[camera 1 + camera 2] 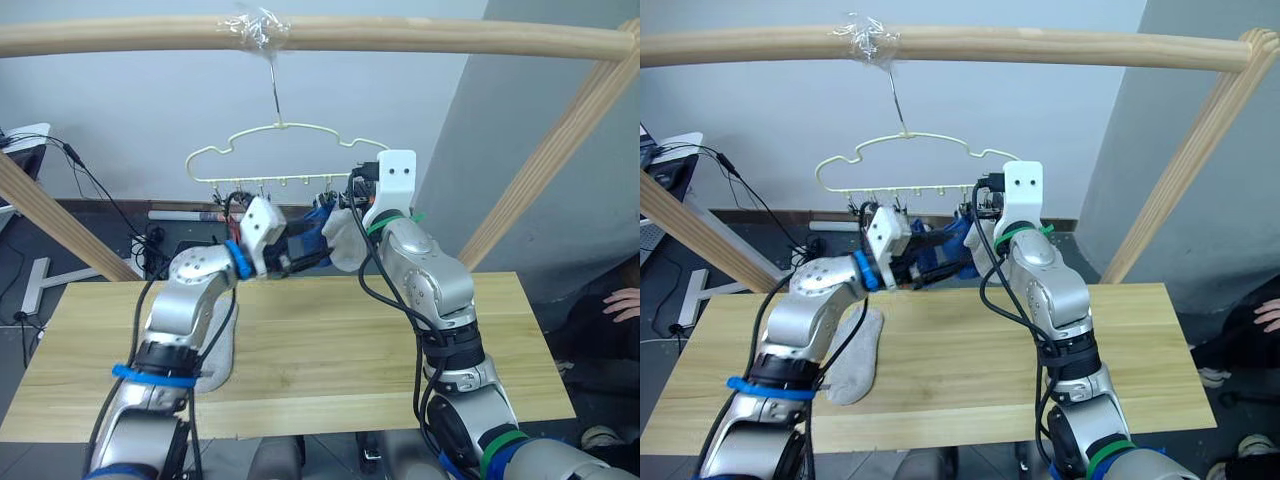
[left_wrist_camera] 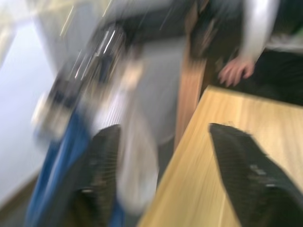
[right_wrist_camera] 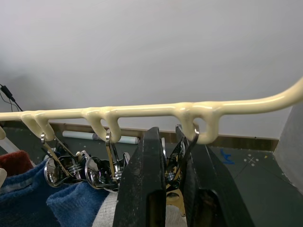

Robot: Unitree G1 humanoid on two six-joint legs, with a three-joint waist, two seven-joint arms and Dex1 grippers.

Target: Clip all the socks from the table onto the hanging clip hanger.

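I have my right hand (image 3: 171, 179) up at the clip hanger (image 1: 285, 150), its fingers pinched on the end clip (image 3: 187, 151) at the hanger's right end to hold it open. My left hand (image 2: 163, 179) is spread open just beside a pale grey sock (image 1: 345, 240) hanging under that clip, with blue socks (image 3: 57, 201) already pinned further left. One more grey sock (image 1: 855, 360) lies on the surface (image 1: 330, 340) near its left side. My worry: if I let the clip go before the cuff sits inside it, the sock drops behind the surface's far edge, and pushing could set the hanger swinging on its hook.
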